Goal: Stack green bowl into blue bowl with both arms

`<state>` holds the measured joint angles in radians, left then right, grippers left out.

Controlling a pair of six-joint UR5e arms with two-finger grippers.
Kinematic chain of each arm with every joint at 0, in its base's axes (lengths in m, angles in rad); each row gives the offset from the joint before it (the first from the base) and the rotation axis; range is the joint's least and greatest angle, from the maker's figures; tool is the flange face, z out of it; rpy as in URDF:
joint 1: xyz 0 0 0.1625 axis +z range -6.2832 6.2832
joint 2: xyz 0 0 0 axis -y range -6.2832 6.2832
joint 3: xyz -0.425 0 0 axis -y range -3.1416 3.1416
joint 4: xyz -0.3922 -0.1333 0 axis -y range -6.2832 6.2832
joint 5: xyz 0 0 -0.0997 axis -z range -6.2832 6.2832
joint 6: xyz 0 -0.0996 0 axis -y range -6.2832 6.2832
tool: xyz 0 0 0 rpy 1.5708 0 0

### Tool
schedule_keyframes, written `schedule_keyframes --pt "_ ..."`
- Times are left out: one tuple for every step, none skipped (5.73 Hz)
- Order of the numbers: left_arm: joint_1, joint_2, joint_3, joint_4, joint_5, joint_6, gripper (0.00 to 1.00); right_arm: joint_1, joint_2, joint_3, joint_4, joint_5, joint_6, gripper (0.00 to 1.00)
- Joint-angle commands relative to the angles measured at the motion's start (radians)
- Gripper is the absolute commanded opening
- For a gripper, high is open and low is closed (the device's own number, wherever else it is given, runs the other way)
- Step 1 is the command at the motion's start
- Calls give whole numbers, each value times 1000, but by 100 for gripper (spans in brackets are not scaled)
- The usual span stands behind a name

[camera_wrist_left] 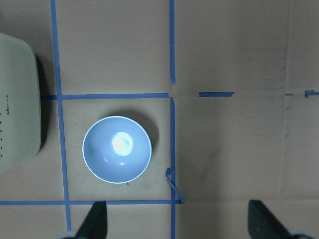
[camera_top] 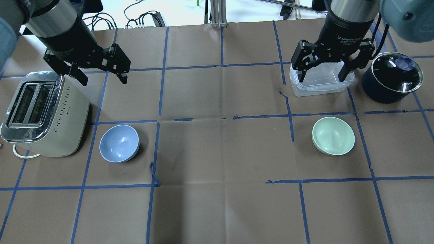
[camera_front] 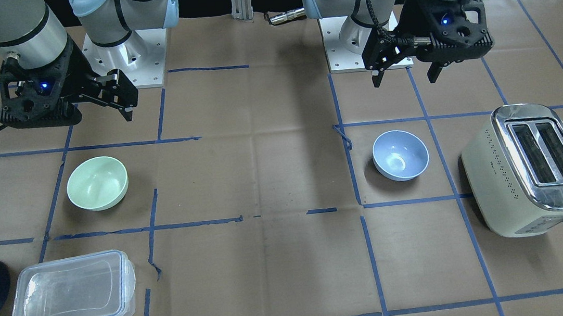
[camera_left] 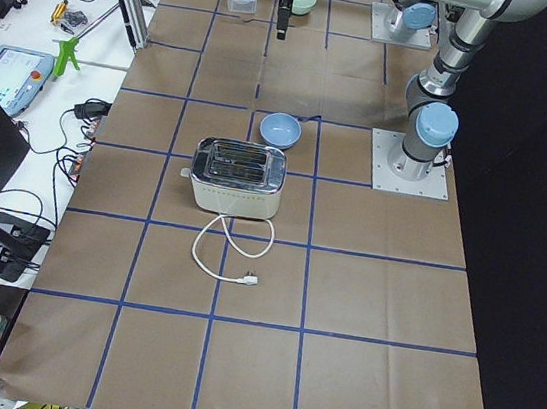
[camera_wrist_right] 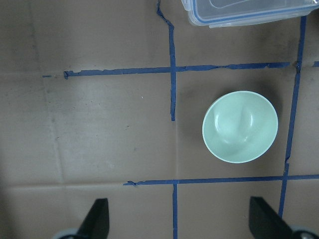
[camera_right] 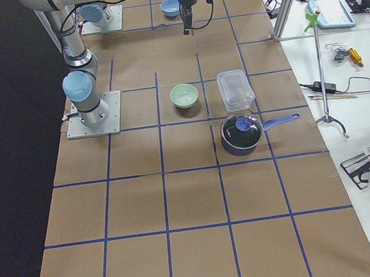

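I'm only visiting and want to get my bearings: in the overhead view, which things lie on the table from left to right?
cream two-slot toaster with a chrome top → small round light-blue bowl → small round pale-green bowl → dark navy pot with a steel rim

The green bowl (camera_right: 184, 95) sits upright on the brown paper tabletop (camera_right: 192, 198), just beside a clear lidded container (camera_right: 235, 90). A dark navy saucepan (camera_right: 241, 135) stands near both, its handle pointing away from the robot's side. The blue bowl (camera_right: 169, 7) stands well apart at the far end
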<state>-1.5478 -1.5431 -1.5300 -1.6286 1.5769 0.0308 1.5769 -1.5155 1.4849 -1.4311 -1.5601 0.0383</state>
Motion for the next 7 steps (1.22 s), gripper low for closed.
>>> schedule_keyframes --pt "0 -2 1 -1 2 1 98 0 0 0 0 0 0 100" --pt "0 -2 -1 -1 2 1 98 0 0 0 0 0 0 100" --pt "0 0 -2 -1 0 1 98 0 0 0 1 0 0 100" --pt "1 5 -4 -2 2 1 98 0 0 0 1 0 0 100" --pt "26 17 -34 3 12 74 98 -2 0 5 4 -2 0 100" --pt "46 -11 -67 0 6 99 98 -9 3 14 8 -9 -11 100" --pt "46 -53 -156 69 3 95 98 -27 -6 18 12 -12 -58 100"
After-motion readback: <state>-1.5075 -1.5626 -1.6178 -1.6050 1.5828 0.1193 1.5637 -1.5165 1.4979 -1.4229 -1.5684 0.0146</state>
